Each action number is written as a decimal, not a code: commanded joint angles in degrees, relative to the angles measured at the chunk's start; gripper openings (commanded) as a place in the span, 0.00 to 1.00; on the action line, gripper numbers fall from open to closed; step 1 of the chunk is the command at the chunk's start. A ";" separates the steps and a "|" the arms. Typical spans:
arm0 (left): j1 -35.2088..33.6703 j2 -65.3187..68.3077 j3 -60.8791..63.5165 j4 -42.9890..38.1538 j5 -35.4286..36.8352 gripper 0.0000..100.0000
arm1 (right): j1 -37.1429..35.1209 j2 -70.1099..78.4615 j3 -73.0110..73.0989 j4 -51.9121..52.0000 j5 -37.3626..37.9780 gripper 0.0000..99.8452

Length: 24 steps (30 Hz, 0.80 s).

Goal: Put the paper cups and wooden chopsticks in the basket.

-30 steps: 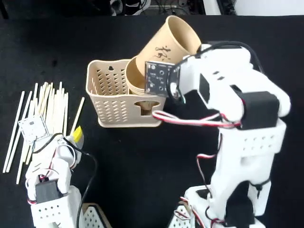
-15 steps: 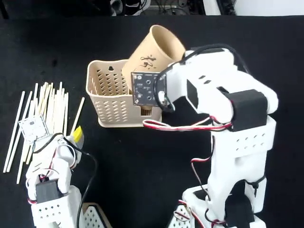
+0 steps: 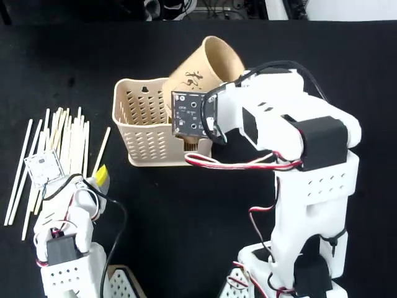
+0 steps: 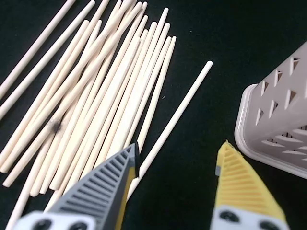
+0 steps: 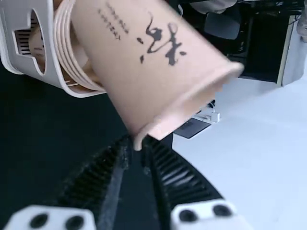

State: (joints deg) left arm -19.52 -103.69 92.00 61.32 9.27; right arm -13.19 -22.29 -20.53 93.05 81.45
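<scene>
A tan paper cup [image 3: 201, 68] lies tilted over the beige basket [image 3: 141, 133], its base pushed into a stack of cups [image 5: 67, 62] standing in the basket's right half. My right gripper [image 5: 139, 146] is shut on the cup's [image 5: 158, 72] rim. Several wooden chopsticks [image 3: 59, 143] lie on the black table left of the basket. My left gripper [image 4: 178, 148] hangs open low over the table between the pile [image 4: 96, 96] and the basket's corner [image 4: 273, 120]. One stray chopstick [image 4: 172, 124] runs between its fingers, untouched.
The right arm's white body [image 3: 291, 130] stands right of the basket and reaches over its right end. The left arm's base [image 3: 62, 254] sits at the front left. Bare black table lies in front of the basket.
The right arm has moved a little left and down with the cup, bringing it further over the basket, base into the stacked cups. The left arm has stayed still.
</scene>
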 commanded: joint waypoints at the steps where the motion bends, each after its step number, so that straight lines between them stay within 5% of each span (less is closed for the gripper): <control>1: 0.57 -0.35 -0.22 -0.88 -0.53 0.27 | -0.62 0.13 -0.57 0.00 -1.67 0.07; 14: 0.57 -0.35 -0.22 -0.88 -0.53 0.27 | -1.58 0.04 -5.32 -4.04 -8.35 0.07; 20: 0.57 -0.35 -0.22 -0.88 -0.53 0.27 | -2.20 -0.31 -13.58 -2.99 -20.75 0.06; 24: 0.48 -0.35 -0.57 -0.53 -2.02 0.27 | 4.84 -3.47 -14.90 5.63 -30.86 0.02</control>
State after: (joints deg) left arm -19.52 -103.69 92.00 61.32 9.19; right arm -12.66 -23.25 -32.75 93.67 57.19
